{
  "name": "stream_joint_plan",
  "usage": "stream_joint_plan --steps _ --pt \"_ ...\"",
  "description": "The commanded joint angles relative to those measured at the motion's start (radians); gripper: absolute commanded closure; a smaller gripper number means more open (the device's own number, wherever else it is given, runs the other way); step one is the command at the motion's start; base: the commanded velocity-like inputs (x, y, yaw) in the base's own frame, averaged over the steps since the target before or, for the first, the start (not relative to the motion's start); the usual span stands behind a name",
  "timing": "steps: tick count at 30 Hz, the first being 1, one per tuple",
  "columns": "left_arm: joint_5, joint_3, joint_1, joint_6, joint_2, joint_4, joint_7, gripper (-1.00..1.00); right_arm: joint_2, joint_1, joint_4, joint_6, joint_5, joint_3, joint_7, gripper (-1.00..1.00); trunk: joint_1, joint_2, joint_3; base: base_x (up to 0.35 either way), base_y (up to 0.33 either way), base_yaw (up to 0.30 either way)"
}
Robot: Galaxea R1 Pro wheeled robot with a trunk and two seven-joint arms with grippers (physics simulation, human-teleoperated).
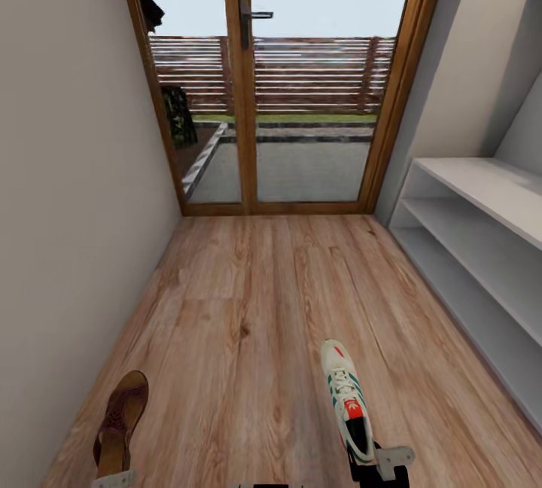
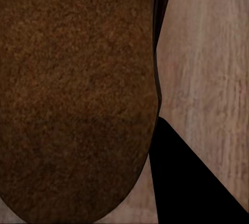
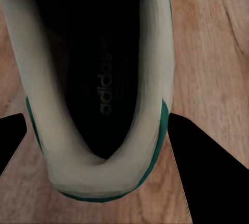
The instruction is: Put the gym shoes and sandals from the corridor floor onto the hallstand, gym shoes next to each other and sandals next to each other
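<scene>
Head view: looking down a narrow corridor with light brown wood-plank floor [image 1: 248,307] toward a wood-framed glass door [image 1: 278,81], with a fence visible outside. The pale grey shoe rack with open shelves [image 1: 482,247] runs along the right wall. At the bottom left a flat brown sandal with a tan footbed [image 1: 120,422] sticks out from the left gripper [image 1: 113,480], which only peeks in at the edge, so I can't tell how its fingers stand. At the bottom right a white trainer with green side stripes and a red-orange tongue patch [image 1: 346,398] points toward the door, its heel end at the right gripper [image 1: 382,467].

Left wrist view: the sandal's [image 2: 78,94] grainy brown surface takes up most of the frame, with floor planks [image 2: 207,68] beside it and one dark finger [image 2: 192,182]. Grip not readable here either.

Right wrist view: straight down into the trainer's [image 3: 98,99] dark opening, "adidas" on the insole. A dark finger sits on each side of the heel [image 3: 207,172], so the gripper is narrowed onto the shoe's heel.
</scene>
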Motion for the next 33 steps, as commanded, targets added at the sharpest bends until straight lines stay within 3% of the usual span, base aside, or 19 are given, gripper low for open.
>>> stream_joint_plan --steps 1,23,33 --pt "-0.01 0.01 -0.001 -0.003 0.0 0.001 -0.003 1.0 0.0 -0.001 0.001 -0.003 0.009 -0.007 -0.001 1.0 0.0 0.0 -0.001 0.339 0.0 0.0" --pt "-0.009 0.01 -0.001 -0.003 0.0 0.001 -0.003 1.0 0.0 -0.001 0.0 -0.004 0.008 -0.008 -0.001 1.0 0.0 0.0 -0.001 0.339 0.0 -0.004" --pt "-0.01 0.01 -0.001 -0.003 0.0 0.001 -0.003 1.0 0.0 -0.001 0.0 -0.004 0.008 -0.008 0.001 1.0 0.0 0.0 0.003 0.34 0.001 -0.2"
